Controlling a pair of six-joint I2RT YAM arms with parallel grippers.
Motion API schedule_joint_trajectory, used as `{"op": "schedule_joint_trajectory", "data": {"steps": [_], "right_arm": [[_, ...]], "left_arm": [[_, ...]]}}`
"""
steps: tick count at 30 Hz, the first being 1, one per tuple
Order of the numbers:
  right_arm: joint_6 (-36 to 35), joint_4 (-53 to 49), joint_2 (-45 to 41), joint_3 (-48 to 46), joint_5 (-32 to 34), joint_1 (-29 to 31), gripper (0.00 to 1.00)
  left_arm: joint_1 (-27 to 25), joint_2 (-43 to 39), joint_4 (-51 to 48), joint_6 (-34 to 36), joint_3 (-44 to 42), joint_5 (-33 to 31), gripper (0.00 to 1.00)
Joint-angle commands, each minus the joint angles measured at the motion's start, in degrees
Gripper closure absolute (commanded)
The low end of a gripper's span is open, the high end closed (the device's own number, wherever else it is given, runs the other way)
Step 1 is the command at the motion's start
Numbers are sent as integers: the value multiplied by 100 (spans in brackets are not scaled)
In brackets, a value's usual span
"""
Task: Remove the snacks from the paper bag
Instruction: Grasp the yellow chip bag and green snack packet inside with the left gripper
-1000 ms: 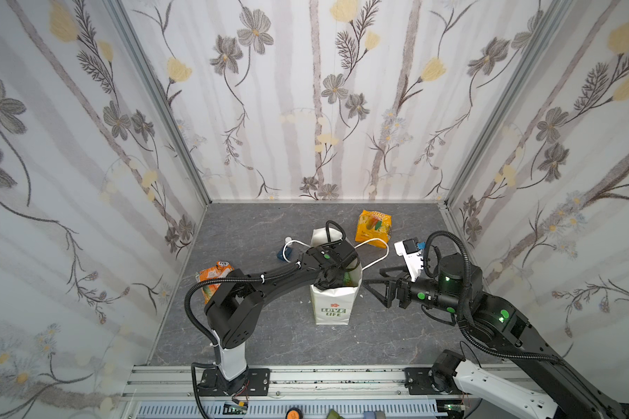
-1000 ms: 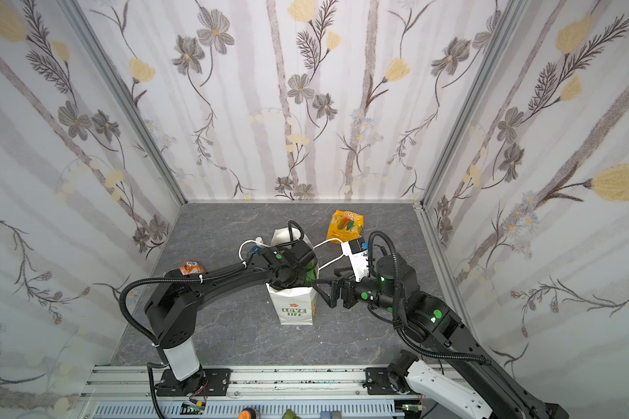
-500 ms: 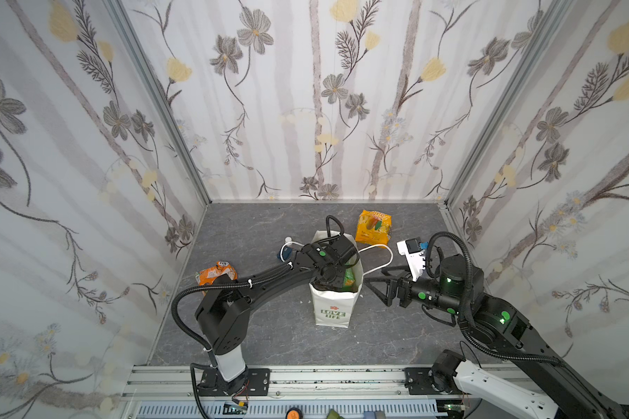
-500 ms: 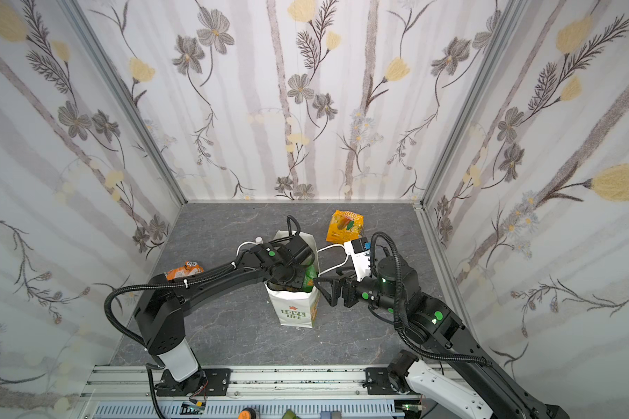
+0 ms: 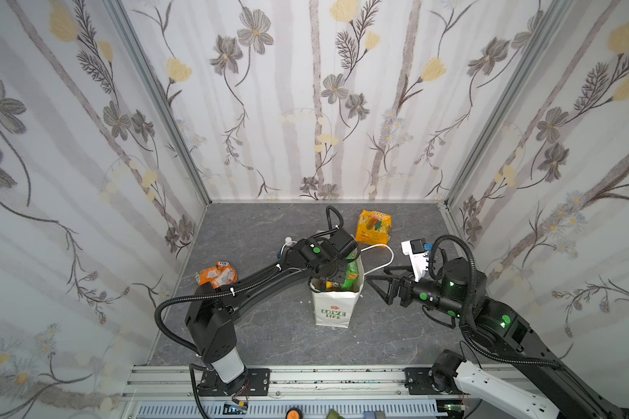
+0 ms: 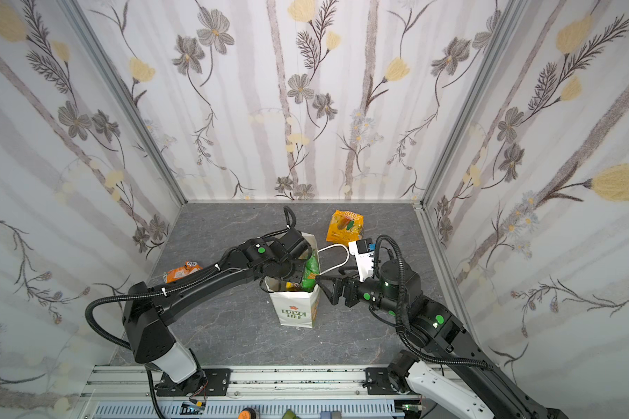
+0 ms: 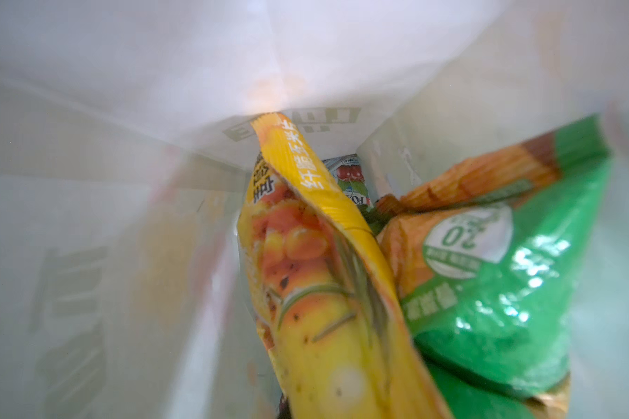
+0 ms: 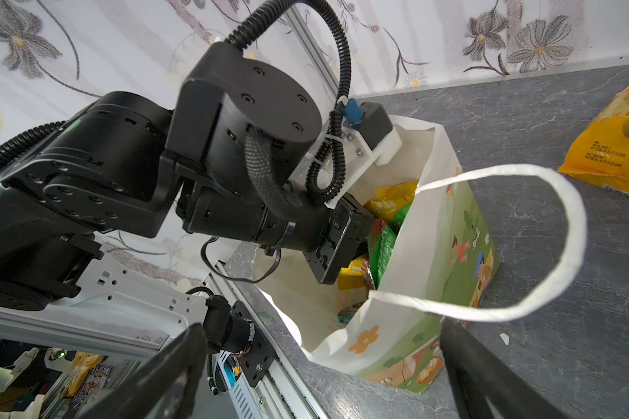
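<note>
Three glossy packets are seen inside the white paper carrier bag point(image 5: 333, 308), which stands upright near the middle of the grey marbled tabletop point(image 5: 269, 326). They are a yellow packet point(image 7: 324, 290) printed with orange pieces, a green packet point(image 7: 505, 308) touching it, and a packet printed with red fruit lying deeper and mostly hidden. In both top views the green packet is seen standing upright against the bag's wall.

The bag is marked with green "LOVE LIFE" lettering and a red flower on one face, and a colourful cartoon print on another. One white cord handle point(image 5: 392, 255) is looped outward toward the right arm. A large orange-yellow packet point(image 5: 373, 228) is laid flat on the tabletop behind the bag, apart from it.

The left jaws are sunk into the bag's mouth and closed; what, if anything, is pinched cannot be told. The right jaws are spread wide and empty, and are held just beside the bag, near the handle.
</note>
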Motion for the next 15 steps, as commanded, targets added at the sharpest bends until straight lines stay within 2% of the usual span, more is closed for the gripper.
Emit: {"op": "schedule_joint_trajectory", "data": {"steps": [1, 15], "right_arm": [[18, 308, -32, -47, 45, -32, 0], [114, 473, -142, -32, 66, -302, 1]], "left_arm": [[-25, -106, -147, 23, 179, -252, 100], [-87, -352, -435, 155, 629, -546, 100]]}}
